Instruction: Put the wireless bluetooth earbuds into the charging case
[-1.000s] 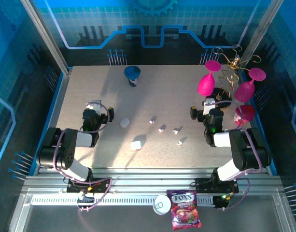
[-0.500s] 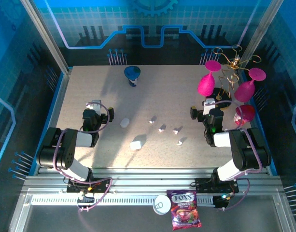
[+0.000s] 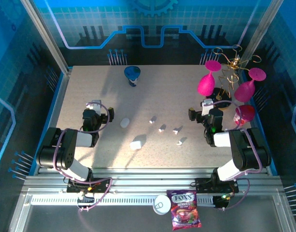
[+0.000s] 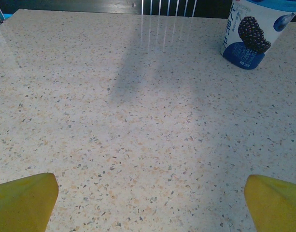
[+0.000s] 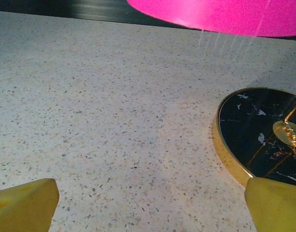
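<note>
Top view: almost nothing differs from a sec ago. The right claw (image 5: 150, 205) has nudged a touch toward mid-desk; the left claw (image 4: 150, 205) hasn't budged. Earbuds and cases sit in the same pos. as before.

Both claws are spread wide w/ nothing between the fingers. Each wrist view has yellow fingertips in the bottom corners and bare desk (image 3: 90, 87) btw them.

Task items: four earbuds (image 3: 162, 128) lie loose on the desk in a ragged diagonal line at mid-desk, closer to the right arm, each apart from the others. Two small white cases lie to their left: the far case (image 3: 124, 123) nearer the left claw, and the near case (image 3: 135, 144) closer to the arm bases. Can't tell whether either lid is up at this res. No bud touches a case.

Other stuff:
- A blue yoghurt cup (image 4: 249, 34) stands at the far side, ahead of the left claw.
- The gold rack (image 3: 230, 67) of pink glasses (image 3: 206, 83) stands just beyond the right claw.
- The rack's black base (image 5: 263, 130) is close to that claw's right fingertip.

Meaning for the task: prob only the first stir of an approach, so nothing is done yet, all four buds are still out. The right arm looks best placed for the buds and the left for a case. Risk: the rack is v. close to the right claw if it swings.
</note>
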Robot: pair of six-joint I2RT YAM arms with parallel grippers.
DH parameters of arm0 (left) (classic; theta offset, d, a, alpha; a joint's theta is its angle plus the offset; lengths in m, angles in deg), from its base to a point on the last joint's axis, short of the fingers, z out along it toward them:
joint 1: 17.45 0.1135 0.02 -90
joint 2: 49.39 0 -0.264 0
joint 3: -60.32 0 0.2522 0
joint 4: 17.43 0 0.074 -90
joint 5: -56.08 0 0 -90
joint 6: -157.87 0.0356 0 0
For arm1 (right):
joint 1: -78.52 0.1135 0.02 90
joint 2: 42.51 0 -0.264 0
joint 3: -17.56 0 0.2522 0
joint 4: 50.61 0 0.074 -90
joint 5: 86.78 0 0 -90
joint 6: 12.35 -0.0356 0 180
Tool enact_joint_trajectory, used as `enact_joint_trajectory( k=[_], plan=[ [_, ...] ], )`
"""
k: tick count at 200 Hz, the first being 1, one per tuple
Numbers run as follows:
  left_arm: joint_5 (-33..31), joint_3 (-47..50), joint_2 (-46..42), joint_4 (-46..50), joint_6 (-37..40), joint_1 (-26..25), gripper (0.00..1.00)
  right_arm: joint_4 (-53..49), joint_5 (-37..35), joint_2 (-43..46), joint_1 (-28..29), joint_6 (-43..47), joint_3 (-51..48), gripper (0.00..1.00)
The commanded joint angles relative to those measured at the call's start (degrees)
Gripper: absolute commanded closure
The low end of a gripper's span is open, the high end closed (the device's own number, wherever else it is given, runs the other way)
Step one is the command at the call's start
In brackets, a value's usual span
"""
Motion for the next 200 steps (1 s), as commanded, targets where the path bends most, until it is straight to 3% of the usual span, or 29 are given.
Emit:
enact_joint_trajectory(
  k=[1,40,89,139,174,200],
  plan=[
    [-1.4,-0.5,-4.5,0.9,1.5,-1.3,0.01,-1.8,0.8,3.7,-0.1,1.1,0.9,0.00],
    [0.5,-3.1,-17.5,15.3,5.2,-5.2,0.01,-12.7,3.3,14.4,0.8,2.7,2.3,0.00],
    [14.6,-12.9,-26.9,40.1,7.2,-9.0,0.01,-31.0,17.8,23.5,6.0,11.6,7.8,0.00],
    [20.0,-17.2,-29.9,51.5,2.1,-8.9,0.01,-43.5,24.2,23.2,21.8,18.7,12.6,0.00],
    [19.8,-19.1,-29.5,56.2,-1.1,-8.6,0.01,-45.6,24.1,16.0,34.9,22.9,16.1,0.00],
    [20.1,-20.2,-29.1,58.9,-3.0,-7.7,0.01,-45.7,23.4,8.3,41.4,25.6,19.7,0.00]
  ],
)
